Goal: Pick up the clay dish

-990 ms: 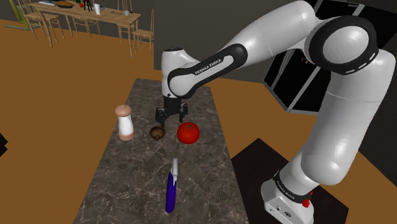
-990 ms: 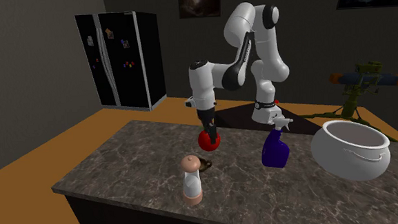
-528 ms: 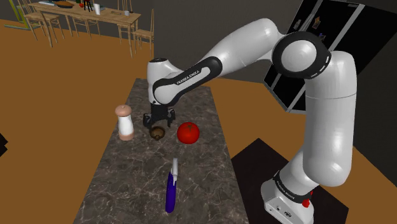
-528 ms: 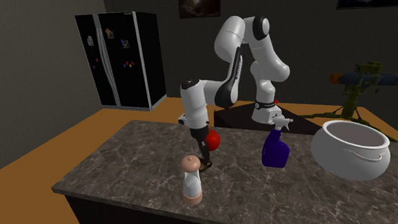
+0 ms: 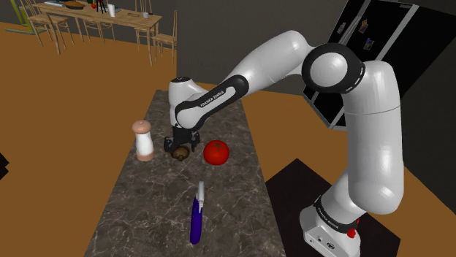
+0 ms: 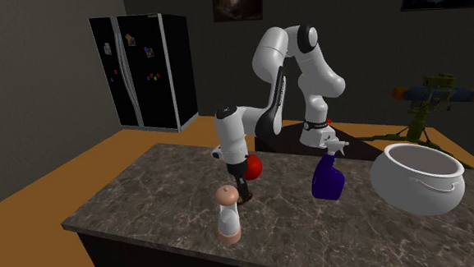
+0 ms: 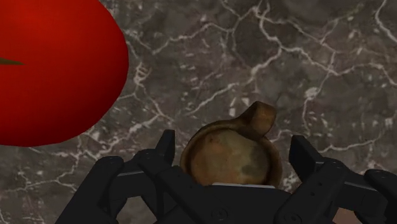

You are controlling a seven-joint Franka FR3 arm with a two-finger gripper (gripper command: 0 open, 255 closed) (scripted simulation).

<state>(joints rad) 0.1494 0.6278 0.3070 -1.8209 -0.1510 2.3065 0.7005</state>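
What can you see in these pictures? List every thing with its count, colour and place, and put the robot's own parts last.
counter: one, dark marbled, bearing the five things below
dish: one, brown, on the counter
tomato: one, red, beside the dish
shaker: one, white with pinkish top and base, upright on the dish's other side
spray bottle: one, purple with white head, nearer the stand
bowl: one, large, white, at the second exterior view's right
fridge: one, black, by the wall
arm: one, white with dark joints, reaching over the counter
end effector: one, black, open, straddling the dish
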